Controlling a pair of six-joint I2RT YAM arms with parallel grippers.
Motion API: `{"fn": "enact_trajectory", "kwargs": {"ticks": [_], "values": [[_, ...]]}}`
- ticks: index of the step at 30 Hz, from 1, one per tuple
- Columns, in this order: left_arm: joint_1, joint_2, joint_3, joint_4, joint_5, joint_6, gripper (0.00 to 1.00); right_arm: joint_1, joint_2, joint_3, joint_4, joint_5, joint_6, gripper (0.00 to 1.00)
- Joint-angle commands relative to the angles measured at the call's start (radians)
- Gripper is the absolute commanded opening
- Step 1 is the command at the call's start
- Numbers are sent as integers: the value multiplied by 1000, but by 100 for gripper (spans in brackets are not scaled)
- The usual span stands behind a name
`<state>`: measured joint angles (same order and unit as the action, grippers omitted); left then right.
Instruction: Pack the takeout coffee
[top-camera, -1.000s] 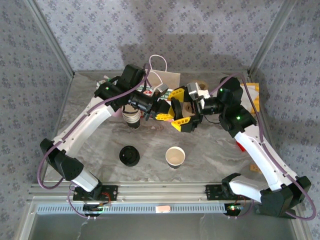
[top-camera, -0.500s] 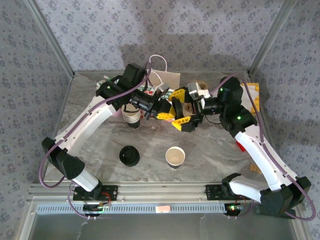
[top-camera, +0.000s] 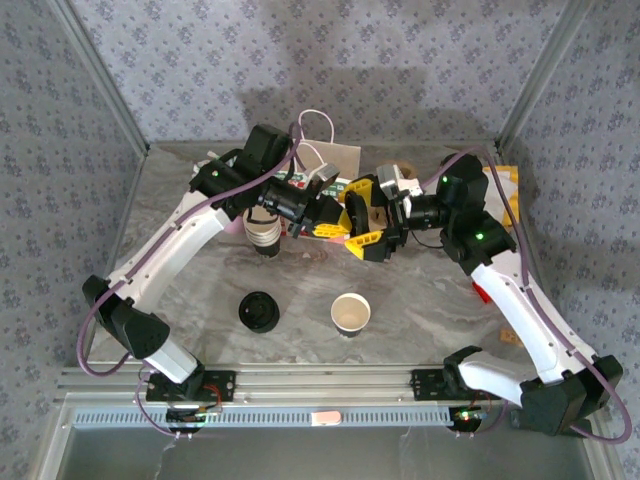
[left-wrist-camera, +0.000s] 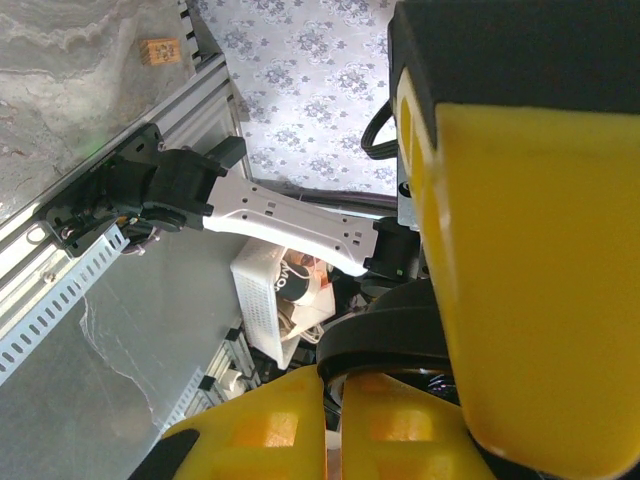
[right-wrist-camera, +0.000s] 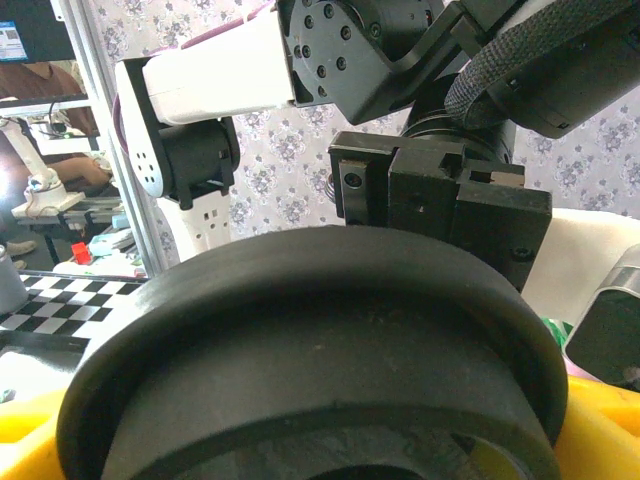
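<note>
Handing over: as I judge it, the step is passing the coffee cup from one arm to the other above the table, ahead of bagging it.
Cup position: in the air over mid-table, between the two grippers and just in front of the paper bag. Its black lid sits close under the right wrist camera.
Right gripper: fingers spread wide, one on either side of the lid. I cannot tell whether they press on it yet.
Left gripper: clenched tight, with its tips right up against the cup. Whether it nips the rim is hidden.
Grip advice: bring the right fingers in evenly across the widest part, so the cup is not pushed askew. Paper walls crush and a lid can pop off, so squeeze only enough to stop a slip.
Release order: one arm should let go only once the other has a sure hold, and neither should pull in the meantime.
Bag approach: the bag stands at the back, but how wide its mouth is cannot be made out. The cup will likely need turning upright and lowering from above.
Keep clear of: the stack of cups beside the left arm, and the loose lids and open cup nearer the bases.
</note>
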<state>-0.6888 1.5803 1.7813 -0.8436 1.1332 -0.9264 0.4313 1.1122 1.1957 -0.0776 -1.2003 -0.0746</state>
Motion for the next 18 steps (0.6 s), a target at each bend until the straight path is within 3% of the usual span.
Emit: {"fn": "enact_trajectory", "kwargs": {"ticks": [1, 11, 18], "values": [[-4, 12, 24, 0, 19, 4, 9, -6, -26, 5, 7, 4, 2, 90], [-4, 10, 22, -2, 14, 6, 11, -4, -41, 5, -13, 32, -9, 86], [-5, 14, 29, -3, 4, 6, 26, -6, -59, 17, -90, 102, -62, 84]]}}
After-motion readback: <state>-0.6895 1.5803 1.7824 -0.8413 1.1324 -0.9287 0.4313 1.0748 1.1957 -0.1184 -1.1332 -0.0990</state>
